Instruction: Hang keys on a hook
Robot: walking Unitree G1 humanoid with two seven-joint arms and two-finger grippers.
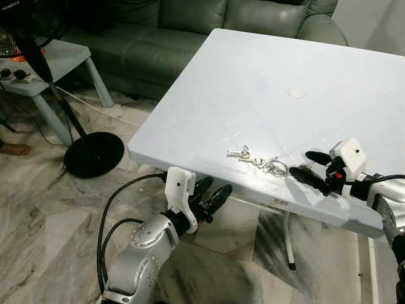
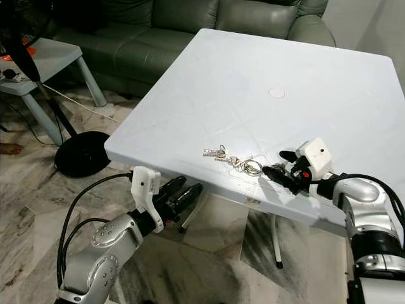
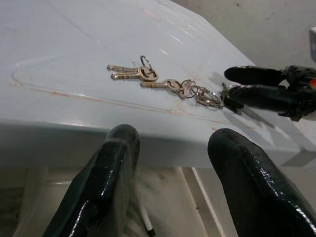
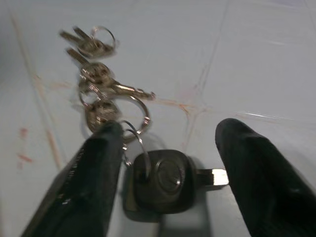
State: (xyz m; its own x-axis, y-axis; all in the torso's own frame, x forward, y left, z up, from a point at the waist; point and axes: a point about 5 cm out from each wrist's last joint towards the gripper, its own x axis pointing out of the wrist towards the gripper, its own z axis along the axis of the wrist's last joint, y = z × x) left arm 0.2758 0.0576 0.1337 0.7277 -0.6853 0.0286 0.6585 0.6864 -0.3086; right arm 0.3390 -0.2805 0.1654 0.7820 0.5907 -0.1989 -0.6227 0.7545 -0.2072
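Right gripper (image 4: 168, 182) has its fingers spread open around the black key fob (image 4: 163, 180) on the table (image 1: 253, 69), probably the best handle since those light, jangly keys (image 1: 256, 159) lie flat and slippery, while the left gripper (image 1: 212, 197) sits open below the edge.

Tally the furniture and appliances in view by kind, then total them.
White table: 1
Small side table: 1
Green sofa: 1
Standing fan: 1
Total: 4
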